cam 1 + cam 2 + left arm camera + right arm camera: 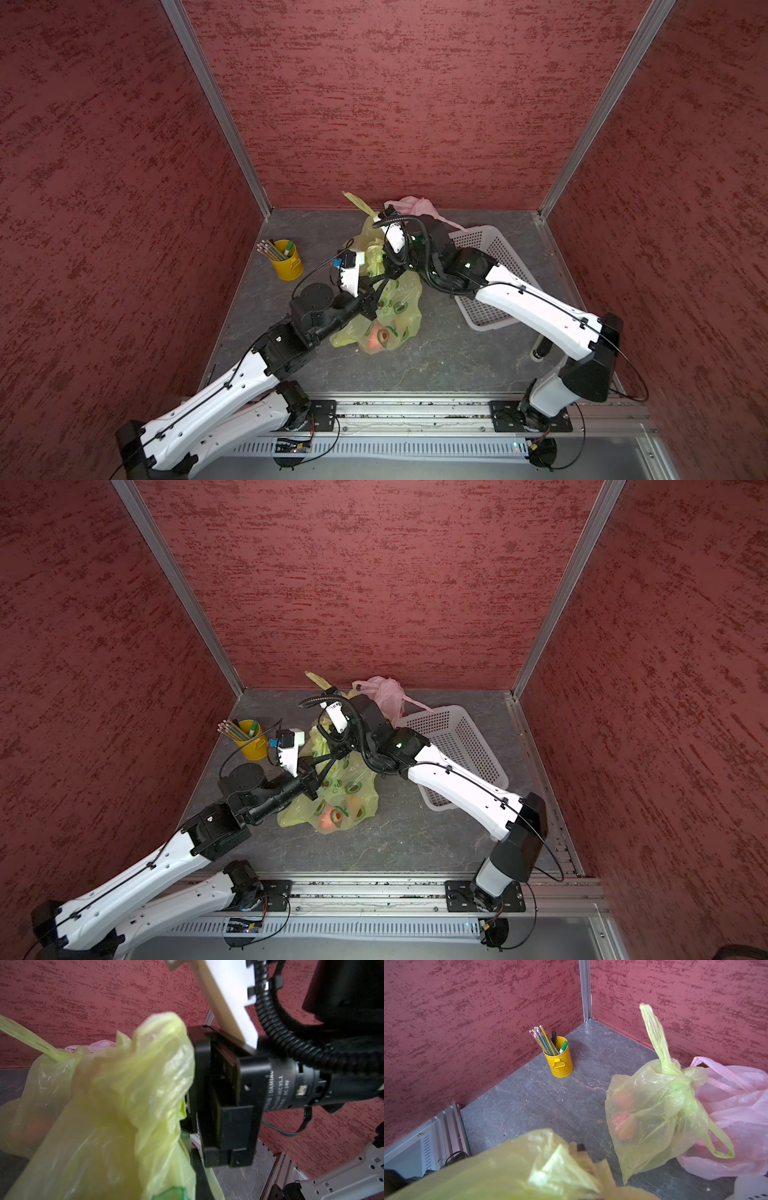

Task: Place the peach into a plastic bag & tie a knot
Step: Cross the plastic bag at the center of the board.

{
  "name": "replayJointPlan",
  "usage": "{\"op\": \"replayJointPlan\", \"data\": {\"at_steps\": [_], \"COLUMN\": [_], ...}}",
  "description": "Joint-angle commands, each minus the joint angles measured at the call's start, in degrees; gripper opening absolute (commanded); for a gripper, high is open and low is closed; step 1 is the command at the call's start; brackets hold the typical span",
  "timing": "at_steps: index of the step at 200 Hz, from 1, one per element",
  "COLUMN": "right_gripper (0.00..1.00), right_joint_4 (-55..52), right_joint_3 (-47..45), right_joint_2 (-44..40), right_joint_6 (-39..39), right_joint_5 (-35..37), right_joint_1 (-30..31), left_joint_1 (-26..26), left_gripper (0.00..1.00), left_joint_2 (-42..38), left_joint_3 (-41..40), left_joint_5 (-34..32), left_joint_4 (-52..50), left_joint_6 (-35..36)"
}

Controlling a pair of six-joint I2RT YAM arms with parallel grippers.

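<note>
A yellow-green plastic bag (395, 303) (349, 785) with avocado prints lies mid-table in both top views. The peach (373, 341) (327, 820) shows orange-pink through its near end. My left gripper (374, 291) (321, 769) and right gripper (392, 271) (338, 752) meet over the bag's far end, each shut on gathered bag film. In the left wrist view the film (128, 1105) hides most of my jaws; one dark finger (201, 1180) shows beside it. In the right wrist view the film (529, 1167) covers the jaws, and only a dark fingertip (580, 1147) peeks out.
A knotted yellow bag (654, 1115) (368, 226) holding orange fruit and a pink bag (737, 1118) (411, 205) stand at the back. A white perforated basket (486, 266) (457, 746) lies under the right arm. A yellow pencil cup (286, 262) (559, 1059) stands back left.
</note>
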Motion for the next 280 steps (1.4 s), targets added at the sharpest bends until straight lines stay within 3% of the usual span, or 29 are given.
{"op": "replayJointPlan", "data": {"at_steps": [1,27,85,126,166,191,217,256,268,280], "right_gripper": [0.0,0.0,0.0,0.0,0.0,0.0,0.0,0.0,0.0,0.0], "right_joint_4": [27.83,35.95,35.07,30.0,22.14,18.82,17.18,15.9,15.35,14.73], "right_joint_3": [-7.56,-11.83,-8.03,-3.25,0.53,1.68,2.04,2.12,2.13,2.06], "right_joint_2": [-6.39,-9.53,-8.37,-7.46,-5.4,-5.4,-5.41,-5.36,-5.4,-5.56], "right_joint_6": [1.29,-0.02,-4.04,-5.79,-7.0,-7.08,-6.63,-6.34,-6.31,-6.43], "right_joint_5": [-2.88,-7.74,-17.97,-23.42,-29.71,-33.03,-35.53,-37.02,-37.48,-37.53], "right_joint_1": [-2.11,-2.16,-3.11,-5.25,-6.25,-6.27,-6.31,-6.27,-6.25,-6.25], "left_joint_1": [-1.75,-1.79,-1.8,-1.89,-1.88,-1.87,-1.89,-0.51,2.19,6.52], "left_gripper": [0.12,0.31,0.71,0.78,0.79,0.84,1.0,1.0,1.0,1.0], "left_joint_2": [-2.2,-3.67,-5.16,-9.81,-17.12,-18.34,-15.58,-5.54,-3.49,-2.47], "left_joint_3": [0.14,0.3,5.32,13.89,19.58,20.6,19.46,19.47,19.78,19.26], "left_joint_5": [5.27,5.78,13.91,15.21,1.65,-8.3,-9.51,-11.76,-9.11,-2.45], "left_joint_4": [5.31,4.5,-4.8,-20.66,-31.01,-31.11,-26.68,-23.7,-23.66,-23.19], "left_joint_6": [-0.7,0.01,3.49,5.49,9.36,15.65,23.86,31.6,31.38,29.54]}}
